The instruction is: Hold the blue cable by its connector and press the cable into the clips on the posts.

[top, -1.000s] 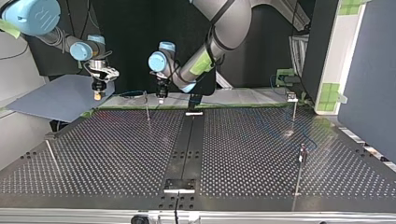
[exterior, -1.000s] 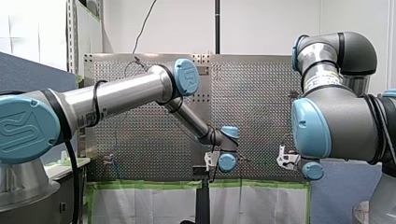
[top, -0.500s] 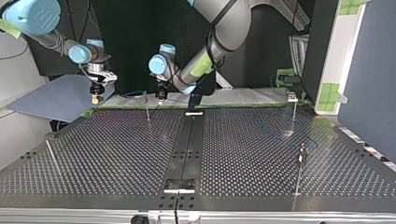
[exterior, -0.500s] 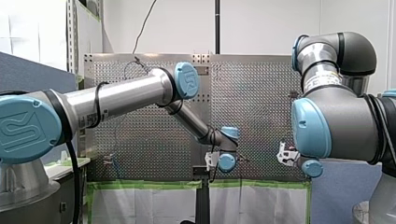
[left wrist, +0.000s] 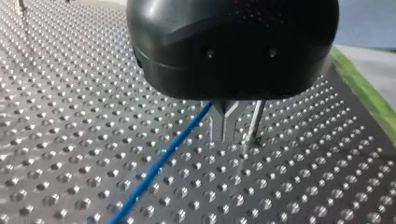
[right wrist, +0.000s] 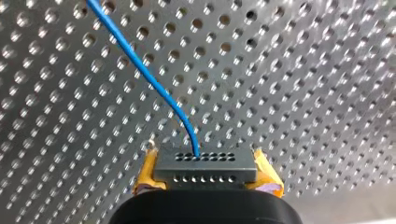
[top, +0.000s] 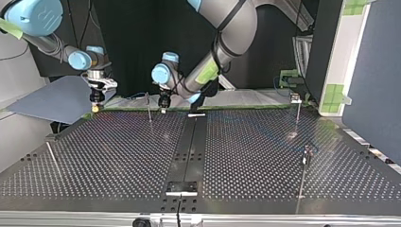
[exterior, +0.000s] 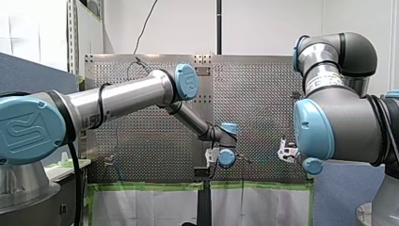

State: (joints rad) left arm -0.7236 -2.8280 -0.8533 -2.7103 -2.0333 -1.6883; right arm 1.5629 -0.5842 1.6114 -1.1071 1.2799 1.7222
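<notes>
Front view: my left arm reaches to the middle with the left pincer [exterior: 213, 160] low over the counter [exterior: 155, 141]. The right pincer [exterior: 285, 155] hangs off to its side. Neither's fingers can be read here.

Top view: a thin post [top: 149, 108] stands between the two pincers, nearer the left one. A faint blue cable [top: 134, 96] runs behind it.

Left wrist view: the metal fingers [left wrist: 218, 125] are together. The cable enters at their root and trails away low over the counter, apparently held there. The post rises just beside the fingertips.

Right wrist view: the yellow pads [right wrist: 146, 173] are clamped on the black connector [right wrist: 205, 164]. The cable curves up out of it and runs ahead.

Risks, as I judge them: the left fingers are so near the post that a small sideways drift could knock it. The cable could also miss the clip and slide past if it comes in off line. A hard pull from the right pincer would strain the cable where it leaves the connector.
</notes>
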